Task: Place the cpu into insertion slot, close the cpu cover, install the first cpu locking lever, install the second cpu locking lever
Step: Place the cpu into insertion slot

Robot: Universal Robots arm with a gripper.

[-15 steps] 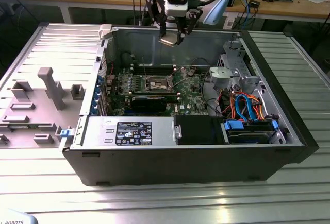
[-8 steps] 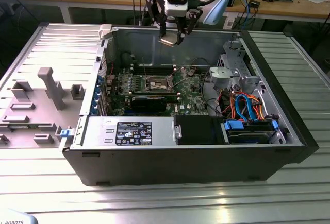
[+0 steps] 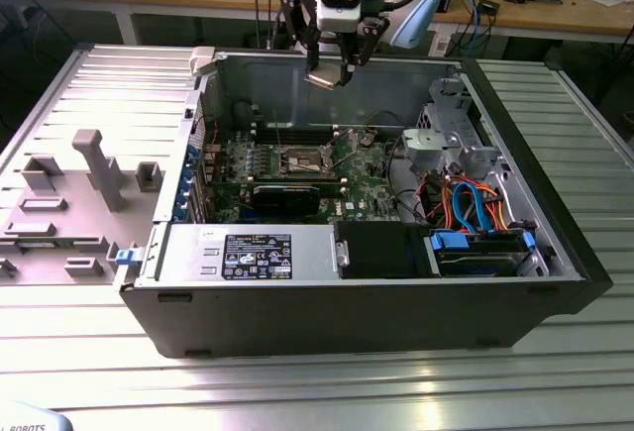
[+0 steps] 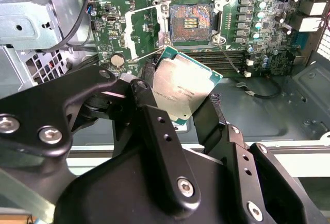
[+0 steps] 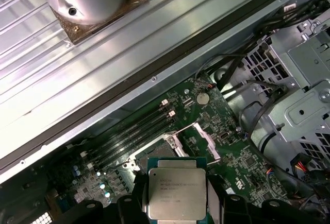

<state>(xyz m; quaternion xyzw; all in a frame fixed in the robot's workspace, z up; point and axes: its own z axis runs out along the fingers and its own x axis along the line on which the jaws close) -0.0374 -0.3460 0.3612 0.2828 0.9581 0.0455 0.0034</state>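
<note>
Silver-grey cpu (image 4: 183,87) is clenched by its edges in the gripper (image 4: 174,98), high over the open case and well apart from the insertion slot (image 4: 192,23), cpu cover (image 4: 130,34) raised; judged risk: tilted or rotated descent seats it askew, bending socket pins.

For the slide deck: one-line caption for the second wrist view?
Gripper holding the chip tilted above the green motherboard, with the empty socket beyond.
</note>
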